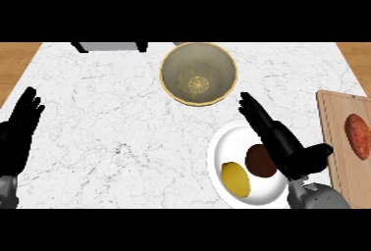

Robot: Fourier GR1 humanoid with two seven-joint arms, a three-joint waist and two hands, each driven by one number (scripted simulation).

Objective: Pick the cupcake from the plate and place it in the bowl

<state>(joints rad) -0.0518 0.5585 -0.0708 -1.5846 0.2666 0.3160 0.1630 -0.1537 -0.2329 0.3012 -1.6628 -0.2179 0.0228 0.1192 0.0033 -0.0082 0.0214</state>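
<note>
Your right hand [286, 147] hangs over the right part of the white plate [217, 147]. Its fingers [255, 113] are straight and close together, holding nothing, and they point away from you and slightly left toward the bowl [174, 73]. The cupcake [259, 162] sits on the plate just left of that hand's palm, its right edge meeting the hand's outline; you cannot tell from this view whether they touch. You look down on it as a dark brown oval whose longer span runs roughly along the line of the fingers, away from you. Neither wrapper nor topping can be made out, so its facing is unclear. Left of the cupcake and nearer you, just beside it on the same plate, lies a yellow lemon [235, 179]. Beyond the fingertips the bowl stands apart from the plate's rim, with a narrow strip of marble counter [109, 122] between them. On the hand's right a wooden cutting board [334, 162] lies close beside the plate, its edge near the wrist, and it carries a red item [357, 135]. Left of the plate a broad stretch of bare marble runs out to your left hand [18, 132], which rests open, fingers up, at the view's left edge.
</note>
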